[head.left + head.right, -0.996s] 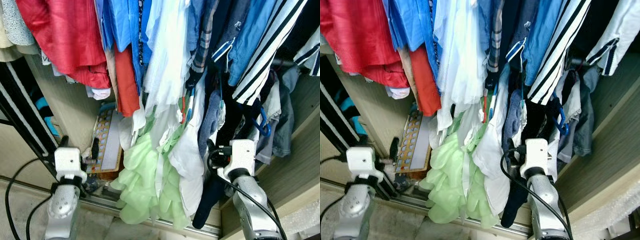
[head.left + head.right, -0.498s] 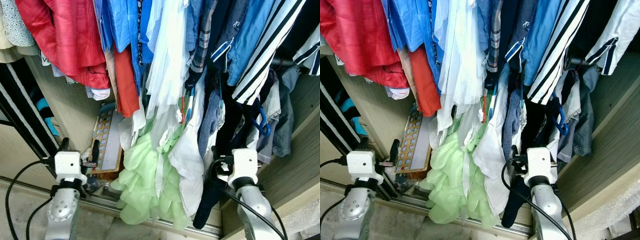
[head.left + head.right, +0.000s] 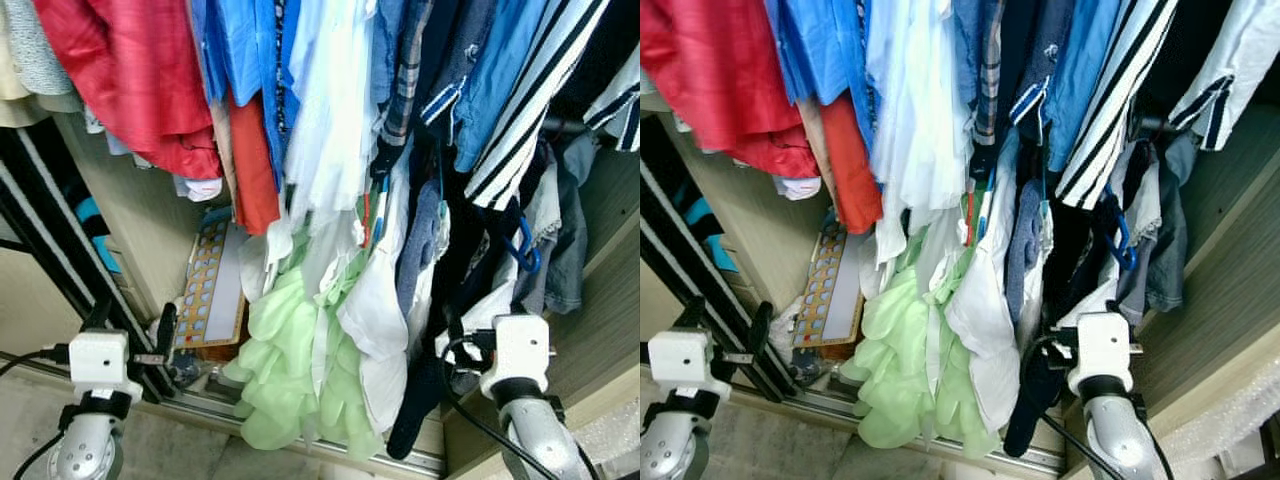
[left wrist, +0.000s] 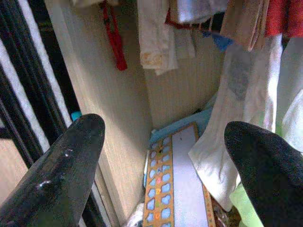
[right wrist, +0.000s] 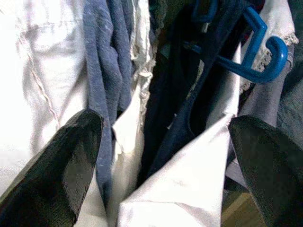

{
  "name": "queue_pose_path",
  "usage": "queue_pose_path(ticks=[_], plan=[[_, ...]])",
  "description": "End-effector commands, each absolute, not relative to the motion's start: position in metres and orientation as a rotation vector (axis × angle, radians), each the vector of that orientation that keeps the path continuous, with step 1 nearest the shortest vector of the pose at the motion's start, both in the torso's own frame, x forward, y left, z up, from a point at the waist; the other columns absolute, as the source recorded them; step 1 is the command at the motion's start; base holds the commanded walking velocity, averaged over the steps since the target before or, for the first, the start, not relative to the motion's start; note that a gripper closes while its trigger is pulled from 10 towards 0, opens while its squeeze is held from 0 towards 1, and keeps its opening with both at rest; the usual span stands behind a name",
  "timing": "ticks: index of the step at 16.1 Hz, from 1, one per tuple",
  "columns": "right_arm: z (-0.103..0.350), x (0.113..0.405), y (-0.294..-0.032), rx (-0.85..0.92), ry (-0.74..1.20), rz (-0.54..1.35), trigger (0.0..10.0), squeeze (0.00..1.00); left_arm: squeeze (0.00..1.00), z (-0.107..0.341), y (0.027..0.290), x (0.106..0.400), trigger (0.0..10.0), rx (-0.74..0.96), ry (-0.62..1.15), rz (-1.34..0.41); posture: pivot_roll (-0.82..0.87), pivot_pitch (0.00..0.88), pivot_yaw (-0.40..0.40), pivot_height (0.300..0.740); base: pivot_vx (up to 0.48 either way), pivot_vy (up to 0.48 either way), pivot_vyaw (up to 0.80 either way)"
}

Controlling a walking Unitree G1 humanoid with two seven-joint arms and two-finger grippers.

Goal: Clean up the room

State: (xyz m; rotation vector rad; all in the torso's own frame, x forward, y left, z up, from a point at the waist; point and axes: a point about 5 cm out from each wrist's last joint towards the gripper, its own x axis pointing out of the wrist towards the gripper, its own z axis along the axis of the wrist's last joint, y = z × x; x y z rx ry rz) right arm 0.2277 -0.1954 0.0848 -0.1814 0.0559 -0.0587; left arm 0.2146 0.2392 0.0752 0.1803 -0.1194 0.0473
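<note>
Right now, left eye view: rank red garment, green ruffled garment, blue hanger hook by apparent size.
1. red garment, largest, though cropped by the frame.
2. green ruffled garment, somewhat smaller; hanging lower, so the gap is unsure.
3. blue hanger hook, clearly smallest.

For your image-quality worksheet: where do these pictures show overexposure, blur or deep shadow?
Right wrist view: the white cloth is blown out, and the near fingers are soft. Left wrist view: the fingers are blurred too, while the board is clearer. Left eye view: the dark clothes sink into shadow.
</note>
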Motion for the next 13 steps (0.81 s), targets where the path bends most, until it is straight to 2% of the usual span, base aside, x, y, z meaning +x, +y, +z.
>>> queue_pose_path(ticks=[1,10,13], plan=[[0.095,0.232,-0.192,-0.172,0.025,-0.050,10.0,0.00,0.00,0.083,0.237,0.219,10.0,0.199,-0.133,0.013,-0.06,0.000,-0.007,0.740,0.000,0.000,0.00],[0.115,0.244,-0.186,-0.154,-0.008,-0.034,10.0,0.00,0.00,0.095,0.235,0.218,10.0,0.209,-0.132,0.039,-0.06,0.000,-0.013,0.740,0.000,0.000,0.00],[0.122,0.251,-0.187,-0.146,0.011,-0.072,10.0,0.00,0.00,0.105,0.241,0.226,10.0,0.251,-0.118,0.121,-0.05,0.006,-0.036,0.740,0.000,0.000,0.00]])
